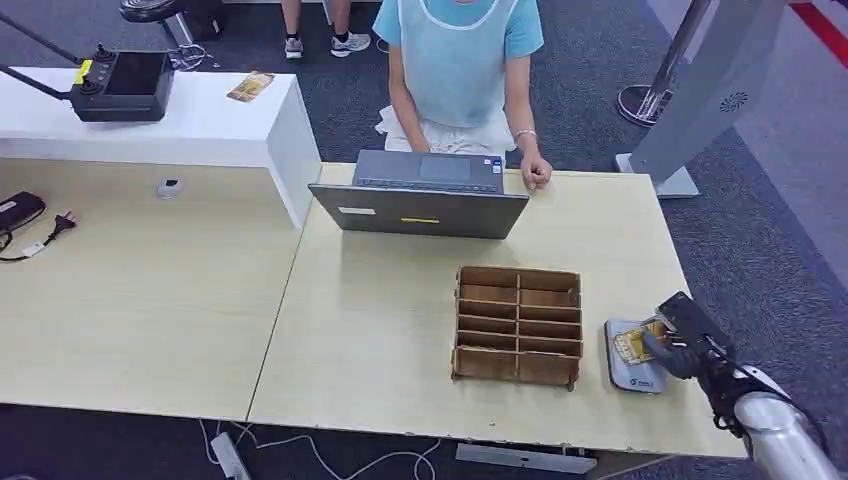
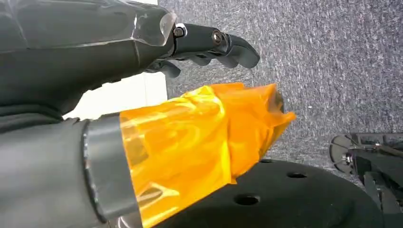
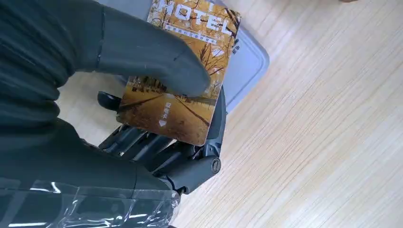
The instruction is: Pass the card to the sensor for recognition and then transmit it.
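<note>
Over sensor [image 1: 632, 365], card [image 3: 183, 76] in right hand [image 1: 683, 340]

My right hand [image 1: 683, 340] reached forward on a silver arm, thumb on top and fingers beneath, pinching. My left hand [image 2: 209, 45] hung with fingers loosely curled.

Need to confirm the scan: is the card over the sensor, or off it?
Over it: the right hand holds the card above the grey sensor; contact unclear.
</note>
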Available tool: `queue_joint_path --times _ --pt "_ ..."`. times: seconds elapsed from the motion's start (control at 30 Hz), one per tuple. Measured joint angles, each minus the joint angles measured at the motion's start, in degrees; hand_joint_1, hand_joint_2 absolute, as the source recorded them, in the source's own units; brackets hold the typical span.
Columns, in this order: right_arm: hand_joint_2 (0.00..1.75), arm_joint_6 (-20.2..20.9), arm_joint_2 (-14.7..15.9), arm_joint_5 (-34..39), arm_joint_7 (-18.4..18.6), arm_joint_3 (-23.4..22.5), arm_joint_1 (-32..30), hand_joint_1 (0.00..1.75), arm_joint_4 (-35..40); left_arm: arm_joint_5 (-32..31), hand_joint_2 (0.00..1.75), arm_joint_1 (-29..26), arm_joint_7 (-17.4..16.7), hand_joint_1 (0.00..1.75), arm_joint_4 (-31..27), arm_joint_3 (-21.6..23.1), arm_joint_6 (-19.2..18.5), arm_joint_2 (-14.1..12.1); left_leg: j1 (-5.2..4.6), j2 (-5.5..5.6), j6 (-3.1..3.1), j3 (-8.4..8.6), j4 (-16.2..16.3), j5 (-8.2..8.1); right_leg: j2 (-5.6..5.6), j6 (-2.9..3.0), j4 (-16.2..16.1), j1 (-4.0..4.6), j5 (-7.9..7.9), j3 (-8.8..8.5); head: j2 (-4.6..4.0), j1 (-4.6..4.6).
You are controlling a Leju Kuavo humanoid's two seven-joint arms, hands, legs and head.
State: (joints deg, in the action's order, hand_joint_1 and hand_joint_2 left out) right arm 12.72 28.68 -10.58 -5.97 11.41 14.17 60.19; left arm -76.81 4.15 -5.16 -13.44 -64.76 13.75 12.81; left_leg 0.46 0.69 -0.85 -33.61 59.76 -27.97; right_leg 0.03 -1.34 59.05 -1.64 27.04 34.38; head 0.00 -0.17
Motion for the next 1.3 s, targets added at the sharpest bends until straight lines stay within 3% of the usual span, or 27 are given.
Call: queue_joint_path --times 0.63,1.0,1.3 --pt "1.75 -0.79 -1.31 -2.95 -0.28 -2.01 1.2 1.75 0.92 0.7 0.0 0.0 -0.07 0.0 0.0 -0.09 0.02 0.0 -0.01 0.01 0.0 -0.01 0.0 0.0 -0.01 0.0 0.0 -0.01 0.0 -0.01 0.0 0.0" --pt "1.75 -0.94 0.07 -3.57 -0.39 -5.2 3.19 1.75 3.45 0.87 0.0 -0.02 -0.06 0.0 0.0 -0.5 -0.11 -0.02 -0.01 0.01 0.0 -0.02 0.0 0.0 -0.02 0.0 0.0 -0.01 0.0 0.01 0.0 0.0" --pt "1.75 0.65 0.5 -4.22 -1.05 -5.14 6.58 1.75 7.06 0.79 0.0 -0.01 -0.06 0.0 0.0 -0.52 -0.17 0.0 0.0 0.01 0.0 -0.03 0.0 0.01 0.0 0.01 0.0 0.0 0.0 0.01 0.0 0.0"
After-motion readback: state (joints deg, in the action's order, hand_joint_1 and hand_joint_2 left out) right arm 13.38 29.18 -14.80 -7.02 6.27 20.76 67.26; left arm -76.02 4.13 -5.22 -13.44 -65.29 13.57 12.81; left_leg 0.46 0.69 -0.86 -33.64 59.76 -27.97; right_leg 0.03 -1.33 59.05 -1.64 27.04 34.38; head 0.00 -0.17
